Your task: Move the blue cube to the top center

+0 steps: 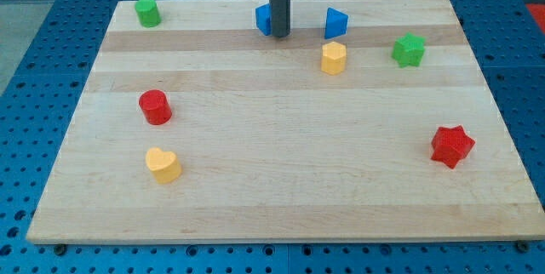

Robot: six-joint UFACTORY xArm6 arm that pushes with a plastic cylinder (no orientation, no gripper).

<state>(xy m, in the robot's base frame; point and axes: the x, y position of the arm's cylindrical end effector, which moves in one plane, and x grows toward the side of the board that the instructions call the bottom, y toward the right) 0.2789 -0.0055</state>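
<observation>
The blue cube [263, 19] sits near the view's top centre on the wooden board [281, 180], partly hidden behind my dark rod. My tip [279, 34] rests on the board right beside the cube, on its right side, seemingly touching it. A second blue block [335, 23], wedge or triangle shaped, lies to the right of the tip, apart from it.
A yellow hexagonal block [333, 57] lies below the blue wedge. A green star [409, 49] is at the right, a green cylinder [147, 12] at the top left. A red cylinder [155, 107], a yellow heart [162, 164] and a red star [451, 145] lie lower down.
</observation>
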